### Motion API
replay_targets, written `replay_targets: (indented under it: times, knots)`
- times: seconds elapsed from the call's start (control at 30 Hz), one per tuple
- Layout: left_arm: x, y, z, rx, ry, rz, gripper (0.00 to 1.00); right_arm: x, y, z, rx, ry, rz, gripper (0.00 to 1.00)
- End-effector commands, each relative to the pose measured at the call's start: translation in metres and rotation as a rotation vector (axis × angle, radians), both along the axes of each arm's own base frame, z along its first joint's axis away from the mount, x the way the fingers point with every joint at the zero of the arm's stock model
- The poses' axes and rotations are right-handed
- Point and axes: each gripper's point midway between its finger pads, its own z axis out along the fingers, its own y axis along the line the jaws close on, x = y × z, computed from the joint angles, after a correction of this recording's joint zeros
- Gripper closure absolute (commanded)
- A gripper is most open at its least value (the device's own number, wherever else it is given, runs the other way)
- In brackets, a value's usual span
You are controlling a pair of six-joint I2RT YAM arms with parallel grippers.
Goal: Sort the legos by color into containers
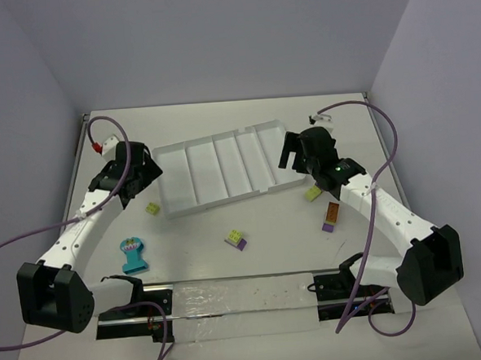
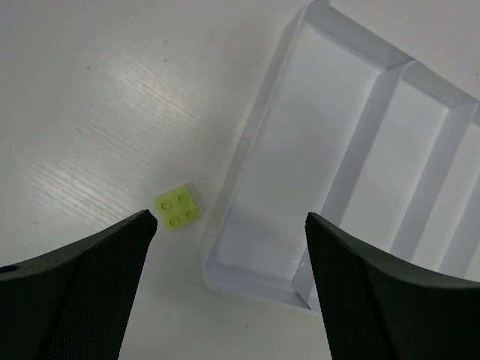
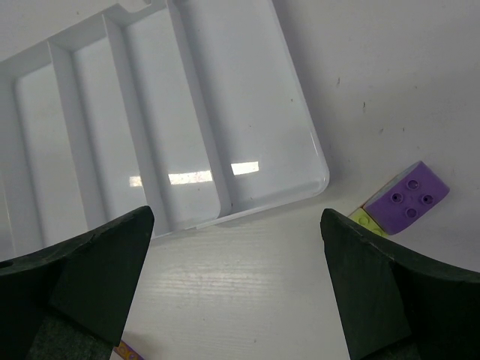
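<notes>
While both grippers hover over the table (image 1: 220, 120), neither holds anything. The left gripper (image 2: 230, 219) has its fingers spread wide. A lime brick (image 2: 178, 208) lies flat, studs up, just inside the fingertip on the left of its wrist view, close beside the tray (image 2: 247, 142) but not touching it. The tray's near left corner sits between the fingers, closer to the left-hand one, and its end compartment runs away ahead of the gripper. From overhead, a teal comb piece (image 1: 133, 256) lies well behind this gripper, beside its forearm.

The right gripper (image 3: 236, 217) is likewise spread and empty. The tray's near right corner lies just ahead of the gap between its fingers. A purple brick (image 3: 409, 196) sitting on a lime one lies just ahead of the right-hand finger, outside the gap, near the tray corner but apart from it. A sliver of an orange-and-purple piece (image 3: 127, 351) shows by the left-hand finger at the lower edge. From overhead, a lime-and-purple brick (image 1: 236, 239) rests on the table between the arms, well behind both grippers.
</notes>
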Motion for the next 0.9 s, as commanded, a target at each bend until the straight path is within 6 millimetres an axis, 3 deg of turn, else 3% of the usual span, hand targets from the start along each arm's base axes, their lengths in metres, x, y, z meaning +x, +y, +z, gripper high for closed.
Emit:
replay_targets:
  times: [0.0,0.13,0.23,0.6,0.87]
  knots:
    - [-0.016,0.012,-0.028,-0.040,0.075,0.187,0.11,0.002,-0.002,0.025,0.024,-0.098,-0.005,0.00]
    - [-0.020,0.010,-0.044,-0.069,0.108,0.223,0.12,0.003,0.001,0.046,0.063,-0.182,0.008,0.00]
    - [-0.021,0.013,-0.056,-0.073,0.134,0.271,0.15,0.006,0.004,0.052,0.062,-0.186,0.020,0.00]
    - [-0.021,0.030,-0.088,-0.101,0.194,0.387,0.23,0.005,0.005,0.033,0.039,-0.124,0.032,0.00]
    - [-0.020,0.018,-0.113,-0.144,0.245,0.307,0.26,0.008,0.013,0.027,0.058,-0.101,0.054,0.00]
